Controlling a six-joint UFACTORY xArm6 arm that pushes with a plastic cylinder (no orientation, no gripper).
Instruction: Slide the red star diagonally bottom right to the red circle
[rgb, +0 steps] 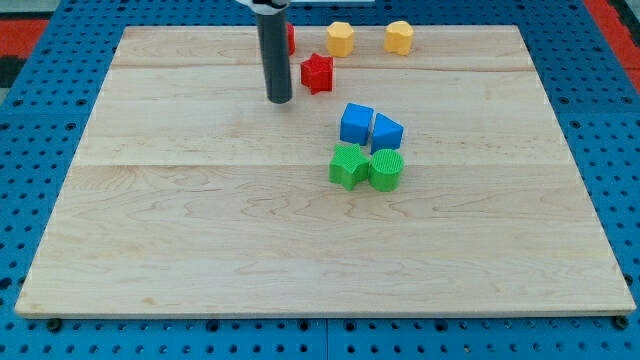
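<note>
The red star (317, 73) lies near the view's top, middle of the wooden board (200, 250). My tip (279, 99) rests on the board just to the star's left and slightly below it, a small gap apart. A red block (290, 38), likely the red circle, is mostly hidden behind the rod, up and left of the star.
A yellow hexagon (340, 39) and a yellow block (399, 37) sit at the top edge. A blue cube (356, 123) and a blue triangular block (386, 131) stand together mid-board, with a green star (347, 165) and green cylinder (385, 169) just below them.
</note>
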